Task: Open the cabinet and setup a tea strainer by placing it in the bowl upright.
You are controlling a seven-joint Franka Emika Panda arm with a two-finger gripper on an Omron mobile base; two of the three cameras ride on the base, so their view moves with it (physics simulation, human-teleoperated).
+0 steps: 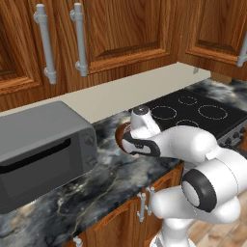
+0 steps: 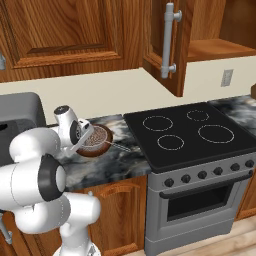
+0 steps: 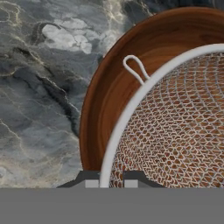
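Gripper (image 3: 109, 183): closed on the tea strainer's rim
Tea strainer (image 3: 175, 131): mesh basket sitting in the bowl (image 3: 109, 92)
Bowl: on the marble counter (image 3: 39, 96), just beside the stove (image 2: 190, 130)

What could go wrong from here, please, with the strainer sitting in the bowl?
1. The fingers are shut on the strainer rim; lifting away without opening could drag it out of the bowl.
2. The handle sticks out over the bowl's edge, so on release the strainer might tip.
3. The cabinet door hangs open above; a high retreat by the arm may hit it.
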